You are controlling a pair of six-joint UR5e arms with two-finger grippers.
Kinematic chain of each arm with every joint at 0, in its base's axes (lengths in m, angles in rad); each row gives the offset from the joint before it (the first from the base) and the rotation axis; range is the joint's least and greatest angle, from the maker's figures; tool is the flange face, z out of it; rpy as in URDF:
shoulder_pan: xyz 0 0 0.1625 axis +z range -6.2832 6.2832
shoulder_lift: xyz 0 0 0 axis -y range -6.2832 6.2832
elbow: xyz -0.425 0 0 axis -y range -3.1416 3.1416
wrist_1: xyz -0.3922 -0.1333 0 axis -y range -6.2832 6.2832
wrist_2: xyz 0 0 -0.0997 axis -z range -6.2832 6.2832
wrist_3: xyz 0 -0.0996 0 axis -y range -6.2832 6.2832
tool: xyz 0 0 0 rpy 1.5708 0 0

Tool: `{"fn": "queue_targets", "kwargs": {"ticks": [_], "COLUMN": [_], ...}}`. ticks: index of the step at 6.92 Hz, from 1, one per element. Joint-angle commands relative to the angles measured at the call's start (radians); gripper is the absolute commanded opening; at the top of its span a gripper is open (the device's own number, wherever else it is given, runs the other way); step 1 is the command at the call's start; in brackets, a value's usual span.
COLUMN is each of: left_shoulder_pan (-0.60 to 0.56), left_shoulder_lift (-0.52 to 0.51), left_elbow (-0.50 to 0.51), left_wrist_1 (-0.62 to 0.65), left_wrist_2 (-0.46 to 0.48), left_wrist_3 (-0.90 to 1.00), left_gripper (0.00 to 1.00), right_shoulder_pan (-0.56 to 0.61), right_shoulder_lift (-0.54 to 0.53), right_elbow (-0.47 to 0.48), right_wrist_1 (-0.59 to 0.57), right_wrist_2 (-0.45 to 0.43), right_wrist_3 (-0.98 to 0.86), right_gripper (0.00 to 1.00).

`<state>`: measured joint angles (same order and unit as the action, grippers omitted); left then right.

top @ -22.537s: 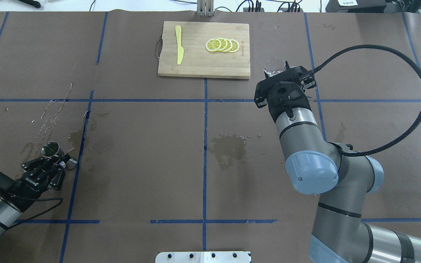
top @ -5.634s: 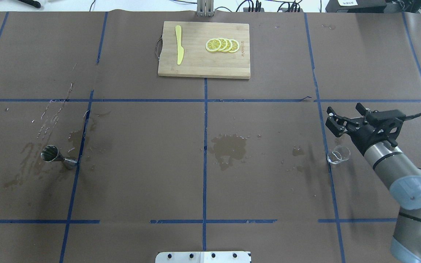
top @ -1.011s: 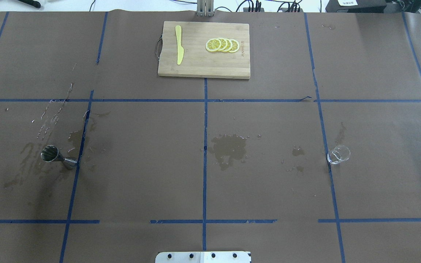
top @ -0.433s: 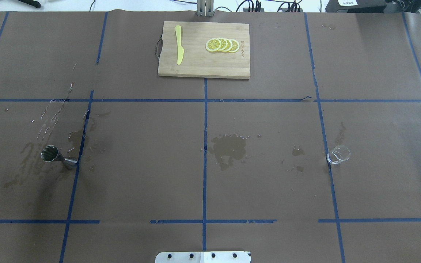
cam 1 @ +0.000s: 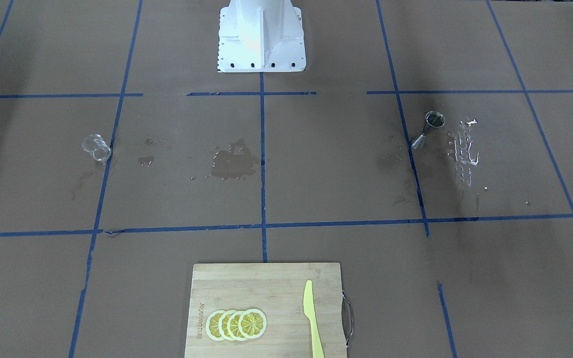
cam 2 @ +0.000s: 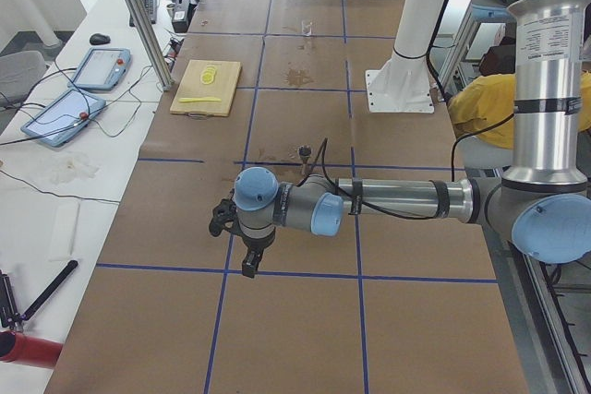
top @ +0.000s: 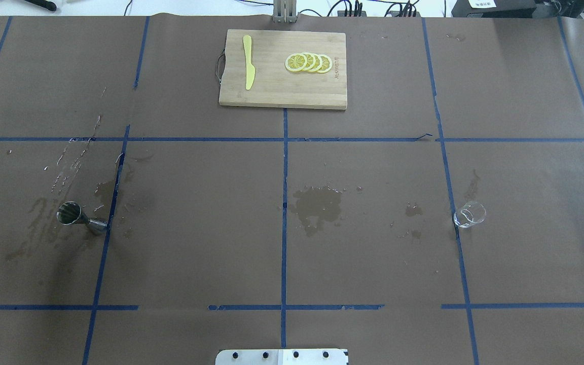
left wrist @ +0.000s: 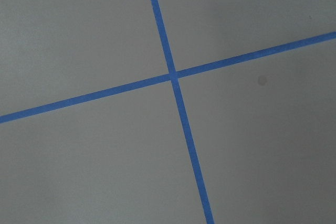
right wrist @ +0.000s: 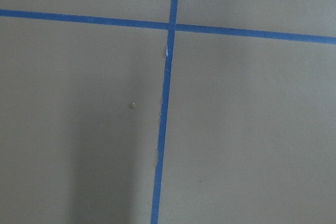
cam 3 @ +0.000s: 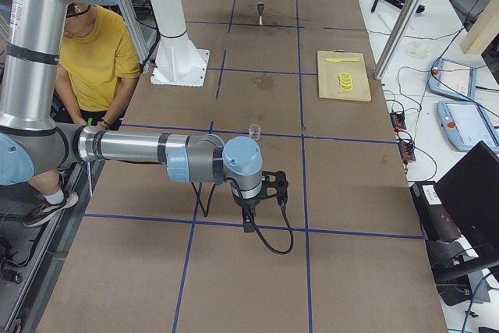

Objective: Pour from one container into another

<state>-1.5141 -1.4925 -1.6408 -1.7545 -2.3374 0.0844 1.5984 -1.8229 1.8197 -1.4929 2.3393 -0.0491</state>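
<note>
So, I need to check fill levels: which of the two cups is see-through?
The small glass cup on the robot's right side; the metal cup on its left is opaque steel.

Overhead cam: behind my shoulders, looking forward and down. Front cam: faces me, steep. Both share the cutting board on my far side, jigger and glass. Side cams look along the table from each end. Wrist cams: close, down onto blue tape.
</note>
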Motion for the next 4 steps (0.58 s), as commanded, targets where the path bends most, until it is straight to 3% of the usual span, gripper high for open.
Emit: {"fn": "queue_targets", "kwargs": {"ticks": [1, 4], "left_shoulder_pan": [0.0, 0.0], "left_shoulder_lift": [0.0, 0.0], "left_elbow": [0.003, 0.012], "left_wrist_1": [0.0, 0.001], "left_wrist_2": [0.003, 0.003], "left_wrist_3": [0.0, 0.0], "left_gripper": [1.0, 1.0], "right_shoulder_pan": [0.0, 0.0], "right_shoulder_lift": [0.001, 0.002], "right_elbow": [0.001, 0.001], "right_wrist_1": [0.005, 0.007], "right_wrist_2": [0.0, -0.002], "right_wrist_3": [0.0, 0.0], "right_gripper": [1.0, 1.0]}}
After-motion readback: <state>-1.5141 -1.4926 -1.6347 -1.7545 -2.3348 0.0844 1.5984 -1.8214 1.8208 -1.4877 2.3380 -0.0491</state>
